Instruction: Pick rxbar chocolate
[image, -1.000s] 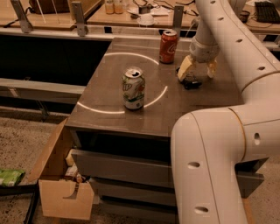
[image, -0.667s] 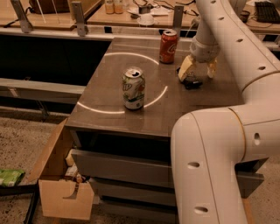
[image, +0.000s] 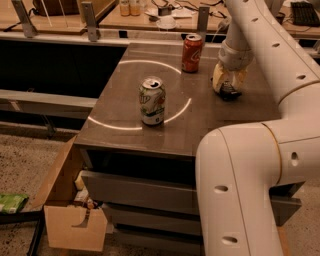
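The rxbar chocolate is a small black bar on the grey table top, at the right side, to the right of the cans. My gripper is lowered right over it, reaching down from the white arm, and covers most of the bar. Only the bar's dark near end shows under the gripper. The bar is not lifted off the table.
A green-and-white can stands upright mid-table. A red can stands at the back, left of the gripper. The arm's big white elbow fills the front right. A cardboard box sits on the floor at the left.
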